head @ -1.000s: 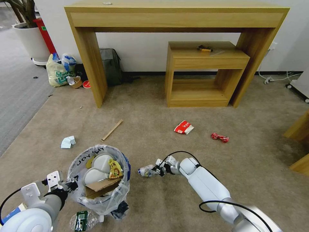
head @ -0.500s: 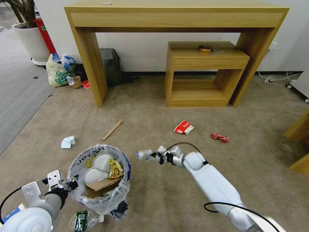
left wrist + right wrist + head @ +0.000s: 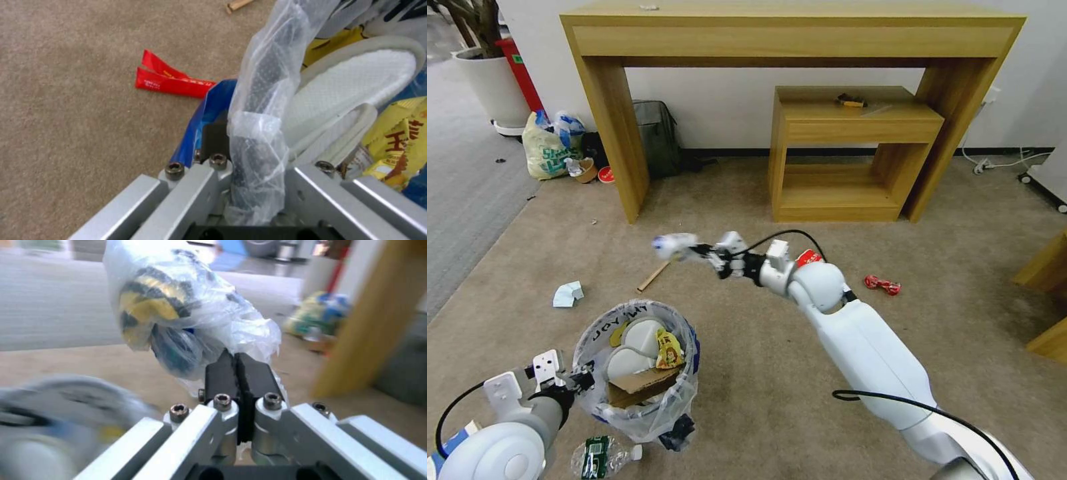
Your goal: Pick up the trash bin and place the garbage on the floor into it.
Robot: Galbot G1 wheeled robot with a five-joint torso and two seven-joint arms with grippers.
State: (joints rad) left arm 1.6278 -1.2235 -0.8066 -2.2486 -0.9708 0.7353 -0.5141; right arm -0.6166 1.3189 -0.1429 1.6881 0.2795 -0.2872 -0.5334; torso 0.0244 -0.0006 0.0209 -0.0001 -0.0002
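Risen off the floor (image 3: 774, 373), right end effector (image 3: 704, 252) pinches a crumpled plastic bag (image 3: 672, 244), long axis leftward.

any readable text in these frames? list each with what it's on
"JOY'MY", roughly: black letters on the clear bag lining the trash bin.
Yellow snack packet in the bin: red characters, unreadable.
Red wrapper on the carpet: small print, unreadable.
Green bottle label: too small.
Yellowish shopping bag: green print, blurred.

left arm: low, bent by the robot's left side | left gripper (image 3: 582, 381): fingers pinched tight on the trash bin (image 3: 627, 407) rim | right arm: stretched out forward, up in the air | right gripper (image 3: 702, 252): fingers squeezed together on a crumpled plastic bag (image 3: 670, 243)
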